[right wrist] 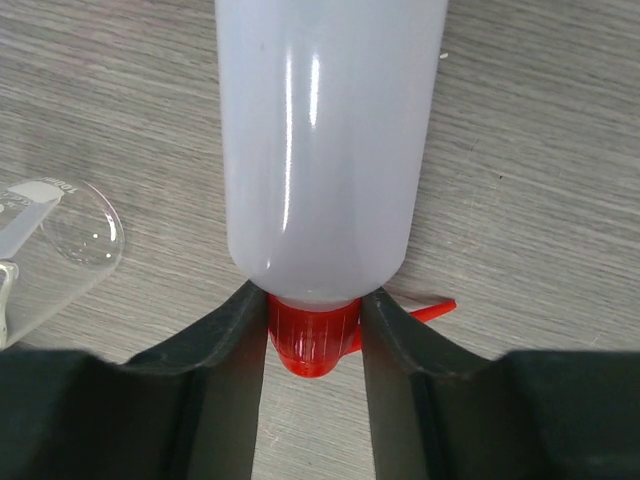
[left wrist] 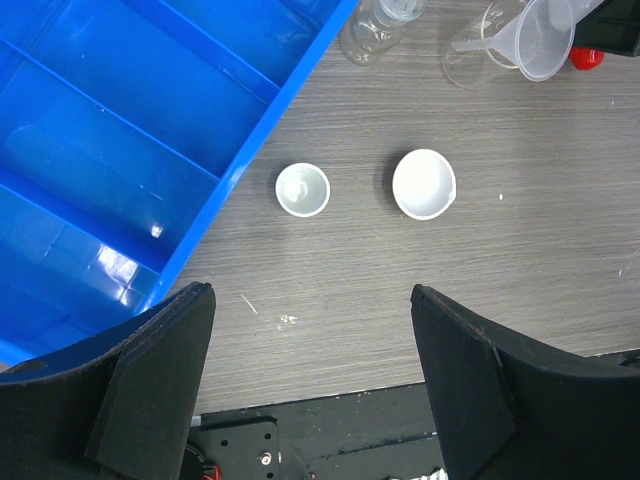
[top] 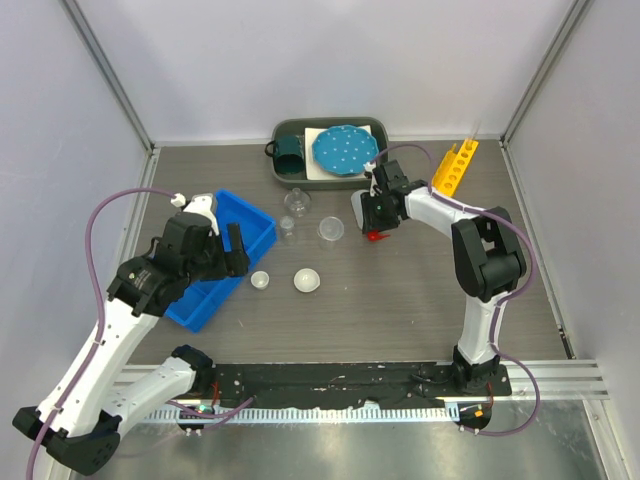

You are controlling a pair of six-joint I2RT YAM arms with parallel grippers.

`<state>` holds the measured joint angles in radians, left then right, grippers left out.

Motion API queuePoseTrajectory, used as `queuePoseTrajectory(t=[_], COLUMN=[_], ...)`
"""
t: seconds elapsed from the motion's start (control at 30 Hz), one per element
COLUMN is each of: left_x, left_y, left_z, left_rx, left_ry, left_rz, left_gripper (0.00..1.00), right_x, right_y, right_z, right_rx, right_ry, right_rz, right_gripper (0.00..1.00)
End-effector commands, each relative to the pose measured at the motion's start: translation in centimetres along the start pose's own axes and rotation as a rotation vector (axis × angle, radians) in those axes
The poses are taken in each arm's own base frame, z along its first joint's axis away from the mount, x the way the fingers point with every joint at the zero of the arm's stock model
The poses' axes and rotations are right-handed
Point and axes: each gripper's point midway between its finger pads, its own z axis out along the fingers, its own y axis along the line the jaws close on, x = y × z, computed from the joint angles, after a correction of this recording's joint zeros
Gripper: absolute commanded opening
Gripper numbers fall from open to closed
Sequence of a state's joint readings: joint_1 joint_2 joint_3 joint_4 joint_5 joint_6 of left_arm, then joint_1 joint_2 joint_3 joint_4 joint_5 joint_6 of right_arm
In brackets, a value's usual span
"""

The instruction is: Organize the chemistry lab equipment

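The white squeeze bottle (right wrist: 320, 140) lies on the table, and my right gripper (right wrist: 315, 345) is shut on its red nozzle cap (right wrist: 312, 335), both fingers touching the cap. From above, the bottle (top: 358, 206) sits just left of the right gripper (top: 378, 216). Two small round dishes (left wrist: 302, 190) (left wrist: 424, 183) rest on the table ahead of my open, empty left gripper (left wrist: 312, 370), which hovers at the blue bin's edge (top: 229, 250). A small clear flask (top: 296, 202), a beaker (top: 330, 230) and a funnel (left wrist: 545, 40) stand mid-table. The yellow rack (top: 454, 167) lies at the back right.
A blue divided bin (top: 255, 225) sits at the left, under my left arm. At the back, a grey tray (top: 290, 130) holds a teal mug (top: 291, 155) and a blue dotted plate (top: 345, 150). Walls enclose the table on three sides.
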<state>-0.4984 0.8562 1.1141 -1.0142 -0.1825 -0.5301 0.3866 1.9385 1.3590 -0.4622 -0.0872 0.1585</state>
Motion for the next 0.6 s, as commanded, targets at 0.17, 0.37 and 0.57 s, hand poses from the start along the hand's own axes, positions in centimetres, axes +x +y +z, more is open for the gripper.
queuePoseTrajectory(t=[0.17,0.37,0.57], left_x=[0.0,-0.1,-0.7], left_y=[0.3,0.2,0.1], left_z=[-0.5,-0.8,-1.7], left_rx=[-0.001,0.007,0.013], left_ry=[-0.016,-0.02,-0.033], left_rz=[0.013,0.006,0.002], left_gripper=[0.84,0.84,0.84], right_x=[0.3,0.0,-0.6], right_y=[0.1,-0.3,0.5], right_z=[-0.4,-4.1,-9.5], right_rx=[0.038,0.107,0.207], right_ry=[-0.028,-0.09,-0.155], right_rz=[-0.005,-0.004,-0.058], right_gripper=[0.13,0.04,0.02])
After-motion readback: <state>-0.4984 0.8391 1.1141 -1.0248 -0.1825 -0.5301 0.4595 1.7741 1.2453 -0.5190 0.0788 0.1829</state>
